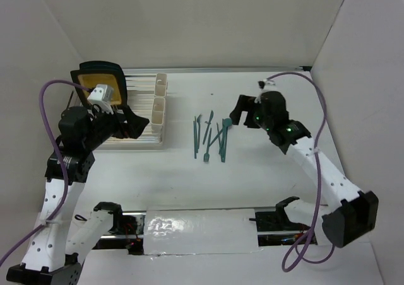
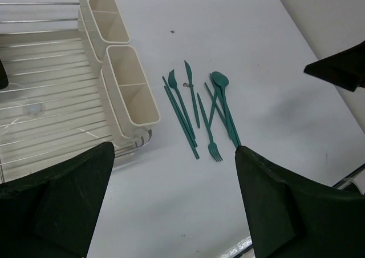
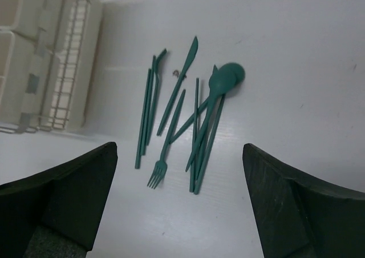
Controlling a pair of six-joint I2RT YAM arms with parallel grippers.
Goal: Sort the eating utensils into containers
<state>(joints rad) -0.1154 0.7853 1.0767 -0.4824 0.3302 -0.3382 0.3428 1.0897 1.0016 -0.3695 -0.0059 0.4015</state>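
Observation:
Several teal eating utensils [image 1: 209, 137] lie in a loose bunch on the white table, right of the containers [image 1: 158, 108]. The wrist views show a fork [image 3: 162, 166], a knife [image 3: 185, 75] and a spoon [image 3: 228, 75] among them. The containers [image 2: 128, 92] are cream cups in a row on the rack's right side, and what I see of them holds nothing. My left gripper [image 1: 140, 124] hovers open beside the containers, left of the utensils [image 2: 199, 109]. My right gripper [image 1: 235, 115] hangs open just right of the bunch. Neither holds anything.
A clear ribbed dish rack [image 1: 136, 89] stands at the back left with a black-rimmed yellow plate [image 1: 98, 80] upright in it. White walls close in the back and both sides. A shiny strip [image 1: 189, 225] runs along the near edge between the arm bases.

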